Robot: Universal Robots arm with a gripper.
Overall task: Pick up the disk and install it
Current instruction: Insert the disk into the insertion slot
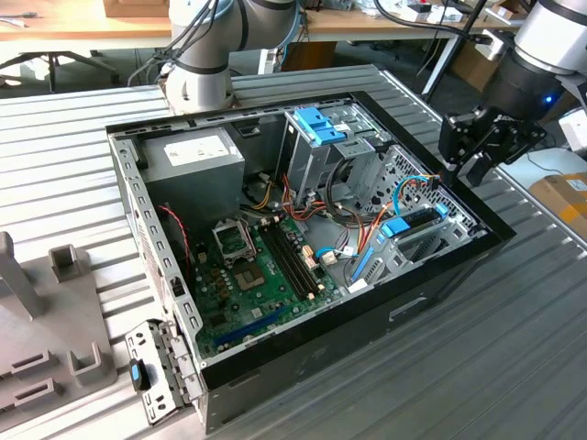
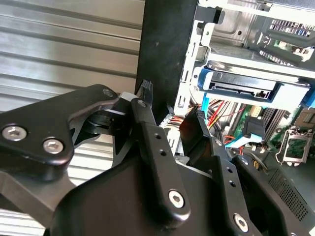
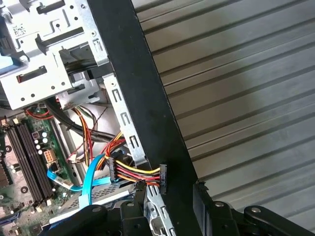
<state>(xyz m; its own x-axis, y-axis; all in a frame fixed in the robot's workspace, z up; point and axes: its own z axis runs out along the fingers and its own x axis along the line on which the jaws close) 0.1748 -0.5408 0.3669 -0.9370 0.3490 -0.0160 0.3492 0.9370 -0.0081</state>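
Blue-bracketed disk (image 1: 410, 223), centre-right, appears seated in its bay; pincer (image 1: 461, 154), upper right, parted and empty at the case wall (image 3: 145, 98); any move demands clearing that wall.

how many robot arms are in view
2. A grey-and-silver robot arm stands behind the open black computer case; a second grey arm, carrying the black gripper, is at the exterior view's right. More may sit outside the frame.
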